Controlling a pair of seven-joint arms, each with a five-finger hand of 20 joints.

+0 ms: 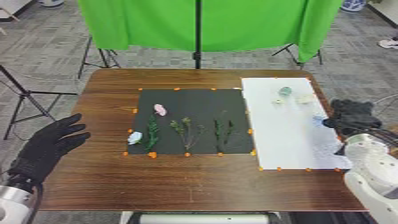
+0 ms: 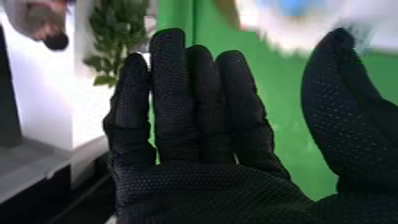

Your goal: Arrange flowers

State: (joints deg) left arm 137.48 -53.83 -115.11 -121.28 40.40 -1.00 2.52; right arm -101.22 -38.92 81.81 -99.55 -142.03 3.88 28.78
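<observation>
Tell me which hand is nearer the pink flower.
Left: the left hand is left of the pink flower; the right hand is farther off, to its right.

Operating remotely, I count, from my left hand [image 1: 44, 150] across to my right hand [image 1: 354, 117], one table [image 1: 187, 187] bearing one black mat [image 1: 200, 100] with one pink flower [image 1: 160, 109], one white flower [image 1: 135, 138] and three clusters of green stems [image 1: 152, 134], then one white sheet [image 1: 289, 142] with four small pastel pieces [image 1: 285, 91].
</observation>
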